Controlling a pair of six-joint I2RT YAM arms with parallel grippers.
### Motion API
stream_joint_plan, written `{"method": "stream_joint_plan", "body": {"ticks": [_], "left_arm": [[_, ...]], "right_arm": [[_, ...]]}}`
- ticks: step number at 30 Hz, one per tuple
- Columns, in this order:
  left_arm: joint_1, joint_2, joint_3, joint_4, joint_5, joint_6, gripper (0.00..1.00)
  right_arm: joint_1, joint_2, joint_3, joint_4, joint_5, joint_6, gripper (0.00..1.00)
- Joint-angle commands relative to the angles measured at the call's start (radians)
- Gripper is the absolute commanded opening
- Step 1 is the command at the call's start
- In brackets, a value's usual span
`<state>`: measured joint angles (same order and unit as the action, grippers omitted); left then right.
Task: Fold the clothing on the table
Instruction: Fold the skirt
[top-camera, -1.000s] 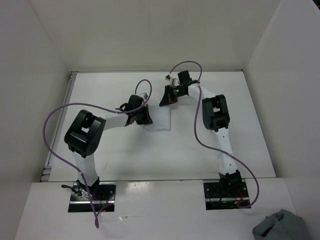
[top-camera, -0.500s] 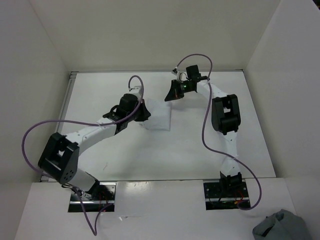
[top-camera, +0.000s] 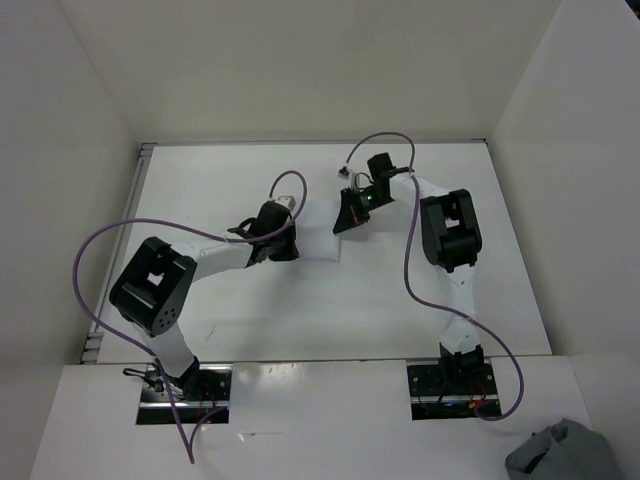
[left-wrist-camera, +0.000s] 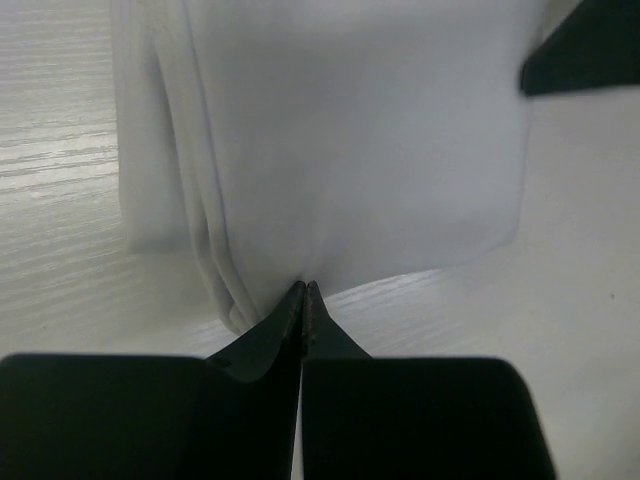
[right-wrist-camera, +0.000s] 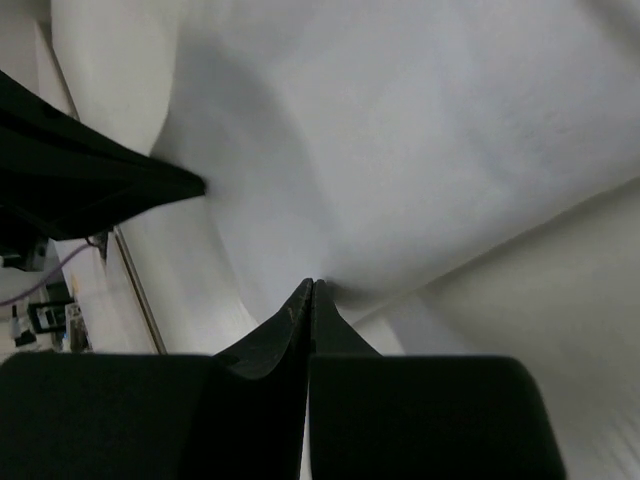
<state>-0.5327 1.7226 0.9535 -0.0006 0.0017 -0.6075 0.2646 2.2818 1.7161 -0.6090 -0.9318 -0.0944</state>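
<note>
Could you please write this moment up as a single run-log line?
phase: fold in progress | left gripper: shut on clothing edge | right gripper: shut on clothing | clothing: layered, on table

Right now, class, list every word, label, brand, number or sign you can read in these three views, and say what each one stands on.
No text can be read in any view.
The clothing is plain white, with no print or tag showing.
The table, the walls and the grey-blue bundle carry no lettering.
The left arm and right arm show no legible label, only a small green light.
</note>
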Motion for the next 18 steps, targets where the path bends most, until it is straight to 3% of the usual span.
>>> {"method": "stream_joint_plan", "body": {"ticks": [1, 4, 13, 18], "left_arm": [[-0.003, 0.014, 0.014, -0.009, -0.065, -0.015, 0.00], [-0.003, 0.043, 0.024, -0.009, -0.074, -0.024, 0.00], [0.030, 0.055, 0.024, 0.019, -0.055, -0.043, 0.00], [0.048, 0.046, 0.024, 0.019, -0.075, -0.052, 0.00]], "right_arm": [[0.059, -0.061, -0.049, -0.070, -0.027, -0.114, 0.00], [0.109, -0.061, -0.049, -0.133, -0.038, -0.172, 0.00], [0.162, -0.024, -0.078, -0.113, -0.079, -0.172, 0.00], [0.193, 0.042, -0.078, -0.101, 0.004, -0.137, 0.00]]}}
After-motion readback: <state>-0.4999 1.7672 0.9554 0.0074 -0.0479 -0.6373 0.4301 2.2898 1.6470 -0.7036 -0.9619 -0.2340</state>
